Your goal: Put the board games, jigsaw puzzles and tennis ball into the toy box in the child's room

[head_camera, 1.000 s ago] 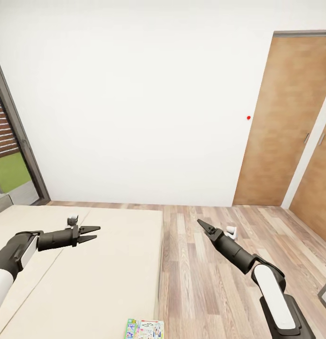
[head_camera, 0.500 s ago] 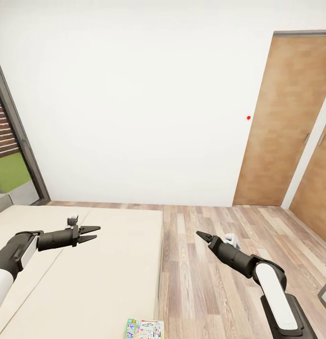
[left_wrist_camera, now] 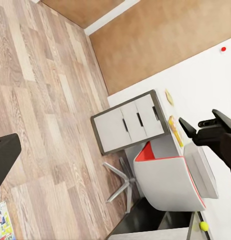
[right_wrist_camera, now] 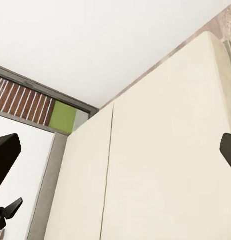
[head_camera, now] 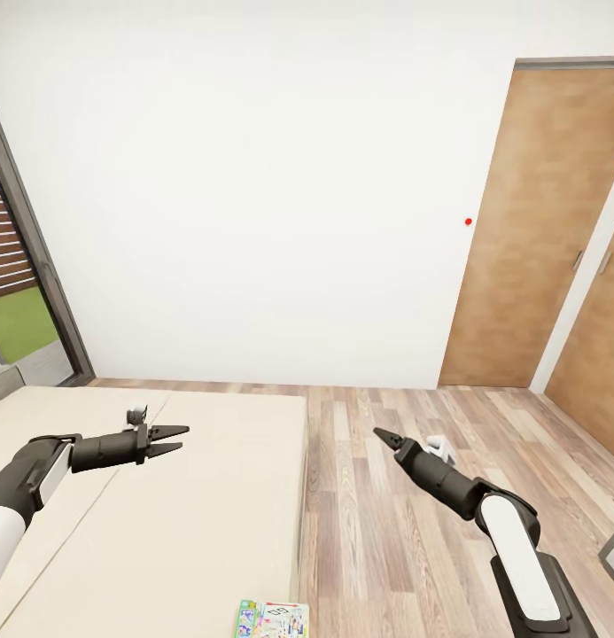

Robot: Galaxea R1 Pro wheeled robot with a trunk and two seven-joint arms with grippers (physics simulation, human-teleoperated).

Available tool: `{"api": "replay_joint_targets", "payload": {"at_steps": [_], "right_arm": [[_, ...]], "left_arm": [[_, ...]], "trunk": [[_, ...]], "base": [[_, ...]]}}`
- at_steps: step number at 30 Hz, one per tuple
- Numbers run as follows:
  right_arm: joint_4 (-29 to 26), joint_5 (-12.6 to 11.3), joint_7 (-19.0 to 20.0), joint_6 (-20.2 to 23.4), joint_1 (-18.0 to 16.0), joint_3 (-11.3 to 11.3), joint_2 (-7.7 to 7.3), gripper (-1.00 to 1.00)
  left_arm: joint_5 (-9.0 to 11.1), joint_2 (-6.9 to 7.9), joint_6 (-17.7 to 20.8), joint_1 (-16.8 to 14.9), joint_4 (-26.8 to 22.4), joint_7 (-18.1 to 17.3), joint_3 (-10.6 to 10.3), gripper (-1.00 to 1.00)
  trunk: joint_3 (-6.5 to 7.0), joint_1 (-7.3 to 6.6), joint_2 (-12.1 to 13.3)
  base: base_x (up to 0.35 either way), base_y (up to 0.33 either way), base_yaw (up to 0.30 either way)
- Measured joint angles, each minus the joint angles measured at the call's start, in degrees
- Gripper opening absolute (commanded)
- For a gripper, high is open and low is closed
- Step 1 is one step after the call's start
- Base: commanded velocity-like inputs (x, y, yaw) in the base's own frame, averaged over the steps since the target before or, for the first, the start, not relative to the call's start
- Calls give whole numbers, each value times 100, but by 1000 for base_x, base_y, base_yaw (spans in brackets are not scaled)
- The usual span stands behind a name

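A cartoon-covered board game point(head_camera: 273, 618) lies on the beige bed point(head_camera: 147, 532) near its right edge, at the bottom of the head view; its corner also shows in the left wrist view point(left_wrist_camera: 1, 226). My left gripper point(head_camera: 175, 439) hovers open over the bed, well beyond the game, holding nothing. My right gripper point(head_camera: 384, 436) hangs over the wood floor to the right of the bed; the right wrist view shows its fingers point(right_wrist_camera: 5, 160) spread wide, with nothing between them. A small yellow-green tennis ball point(left_wrist_camera: 203, 226) shows far off, beside a pale grey surface point(left_wrist_camera: 160, 234).
A brown wooden door point(head_camera: 528, 230) stands at the right, and a grey-framed window point(head_camera: 23, 292) at the left. In the left wrist view there is a grey-topped drawer unit point(left_wrist_camera: 130, 127) and a white and red swivel chair point(left_wrist_camera: 170, 175). Wood floor point(head_camera: 386, 532) runs alongside the bed.
My right gripper has sunk a little toward the floor and edged slightly right. The left arm, the board game and the camera have not moved.
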Motion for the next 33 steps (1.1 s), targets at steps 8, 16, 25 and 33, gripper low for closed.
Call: {"api": "replay_joint_targets", "payload": {"at_steps": [8,16,25,33], "right_arm": [[2,-19,88,-49,-1,6,-2,100],[-34,-39,220,-48,4,4,4,100],[-36,-38,233,-46,3,5,7,100],[-37,-37,234,-53,5,5,7,100]], "left_arm": [[-2,0,0,0,0,5,0,100],[2,0,0,0,1,8,-1,100],[5,1,1,1,-2,6,0,100],[1,1,0,0,-2,5,0,100]], "trunk": [[0,0,0],[0,0,0],[9,0,-1],[36,1,-4]], "base": [[0,0,0],[0,-103,0],[0,-46,78],[0,-5,237]]}}
